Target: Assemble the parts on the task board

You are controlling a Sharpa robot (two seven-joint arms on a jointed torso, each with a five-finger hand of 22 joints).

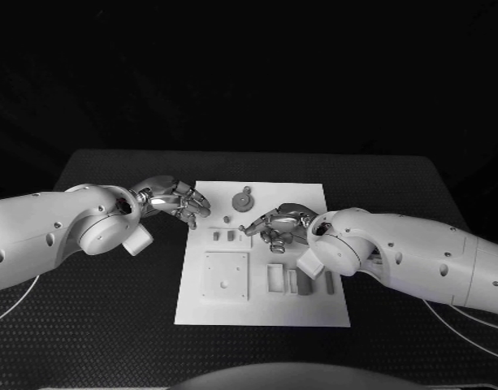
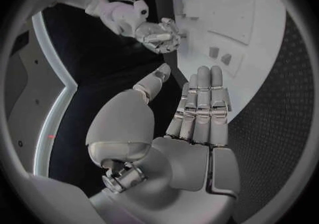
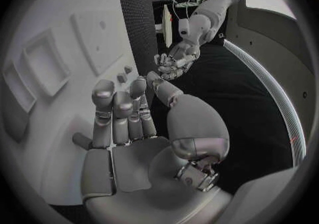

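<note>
The white task board [image 1: 263,305] lies in the middle of the black table. Grey parts lie on it: a round one [image 1: 243,201] near the far edge, two small ones [image 1: 223,236] by a square recessed block [image 1: 225,276], and several bars [image 1: 293,280] beside my right arm. My left hand [image 1: 176,199] hovers at the board's far left edge; its palm [image 2: 196,123] is empty and its fingers are straight. My right hand [image 1: 278,226] hangs over the board's middle, its palm [image 3: 129,144] empty and its fingertips slightly bent. A small grey part [image 3: 80,140] lies on the board [image 3: 40,16] beside that hand's fingers.
Black textured table [image 1: 108,325] surrounds the board on all sides. Thin white cables [image 1: 471,317] trail off both arms near the table's front corners. My two forearms lie low along either side of the board.
</note>
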